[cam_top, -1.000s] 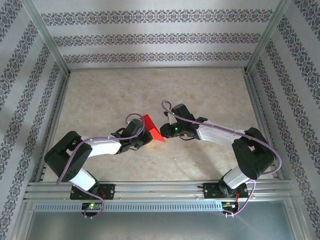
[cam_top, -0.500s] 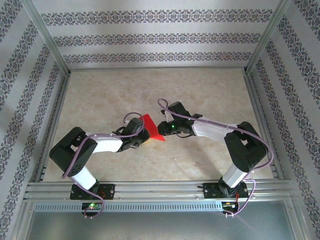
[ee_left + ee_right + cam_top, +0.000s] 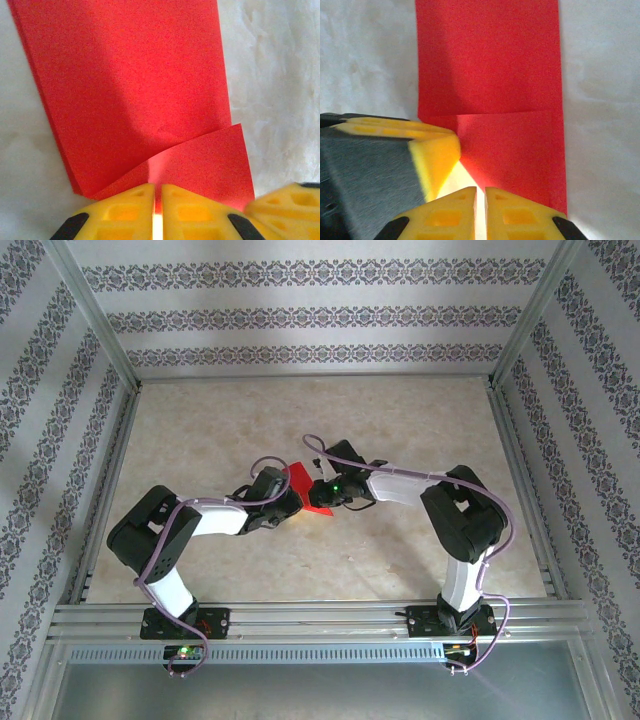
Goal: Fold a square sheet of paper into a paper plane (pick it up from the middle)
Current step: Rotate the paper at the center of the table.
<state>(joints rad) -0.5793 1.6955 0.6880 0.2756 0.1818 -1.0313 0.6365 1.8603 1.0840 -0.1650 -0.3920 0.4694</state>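
Red paper sheet (image 3: 300,480), folded over on itself into a narrower strip, sits at the middle of the pale marbled table (image 3: 200,430), between the two arms. From above, the left gripper (image 3: 290,502) reaches in from the left and the right gripper (image 3: 318,490) from the right, meeting at the paper. In the left wrist view, the left gripper (image 3: 157,192) has its yellow fingers pressed together on a folded flap of the paper (image 3: 130,90). In the right wrist view, the right gripper (image 3: 481,195) is likewise pinched on the paper's (image 3: 490,65) near edge, with another yellow finger (image 3: 435,150) just beside it.
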